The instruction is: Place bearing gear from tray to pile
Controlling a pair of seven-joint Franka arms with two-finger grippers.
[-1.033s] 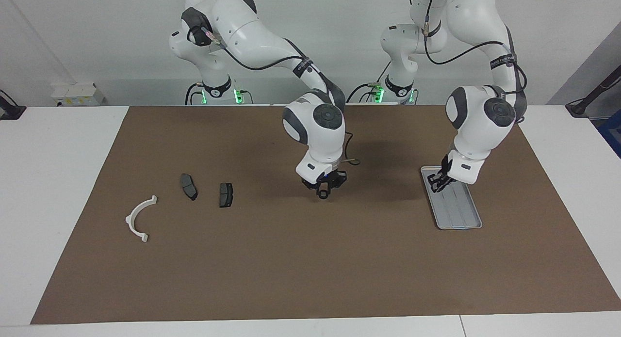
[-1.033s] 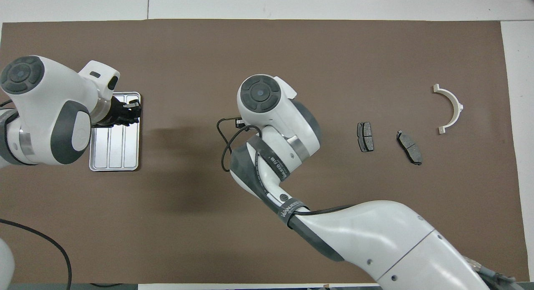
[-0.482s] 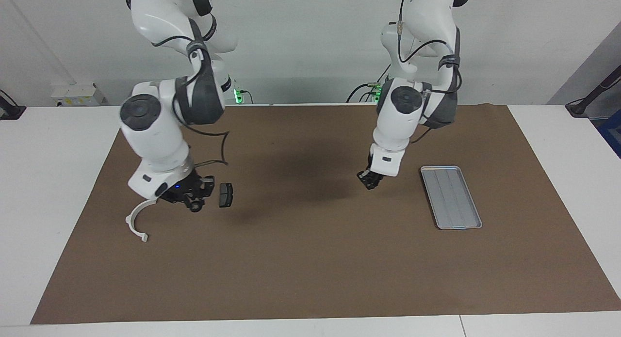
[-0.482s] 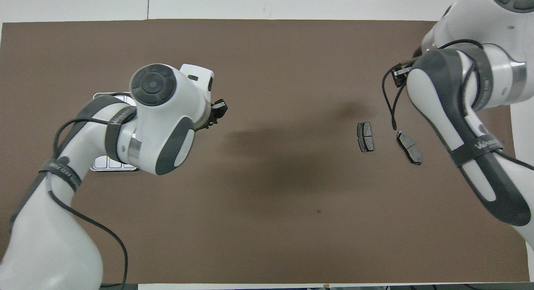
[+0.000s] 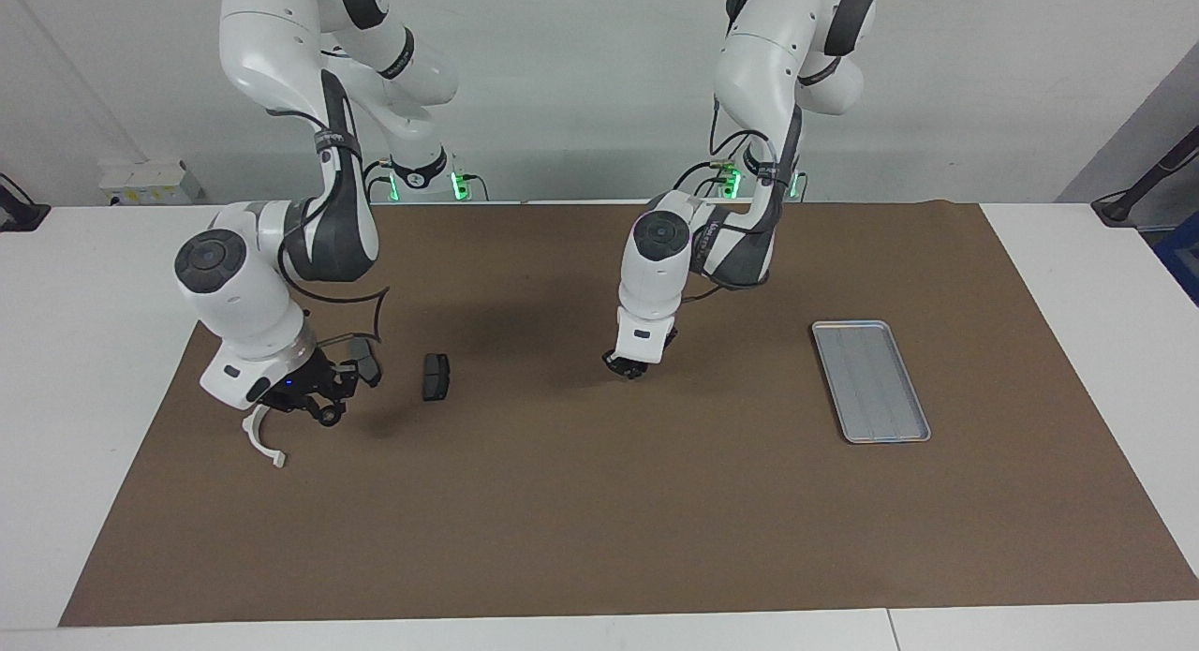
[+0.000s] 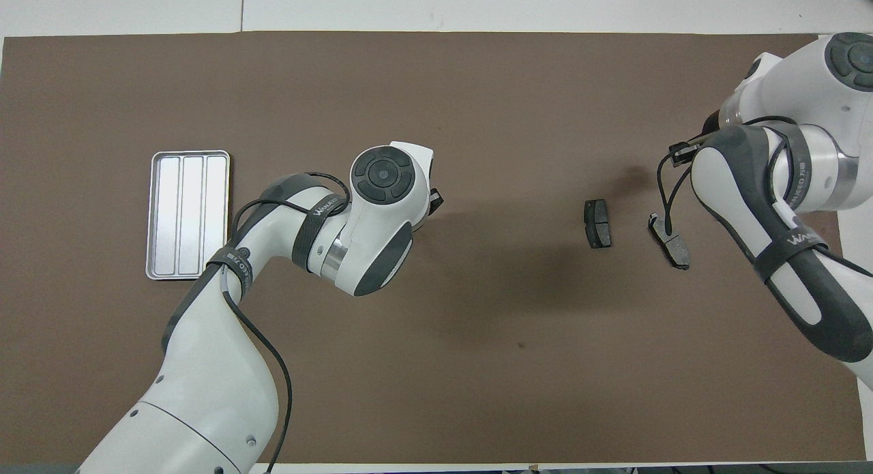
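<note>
Right gripper (image 5: 327, 415) hangs over the pile (image 5: 361, 379) — white curved bracket (image 5: 255, 437), two dark flat pads — clamped on a small dark ring, the bearing gear (image 5: 330, 417). Left gripper (image 5: 629, 368), closed on something small, is above mid-tabletop. The ridged silver tray (image 5: 871, 380) lies toward the left arm's end.

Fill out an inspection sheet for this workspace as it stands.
Surface: brown mat on a white table.
Job's things: tray toward the left arm's end, nothing seen in it. Pile toward the right arm's end: white bracket, partly hidden by the right gripper, and two dark pads. Bearing gear, a small dark ring, at the right gripper's tips.
Clutter: nothing seen.
Grippers: right gripper over the pile, shut on the bearing gear. Left gripper shut on something small, hovering over bare mat mid-table.
Cables: black cable looping at the right wrist.
Surroundings: white box by the wall.
</note>
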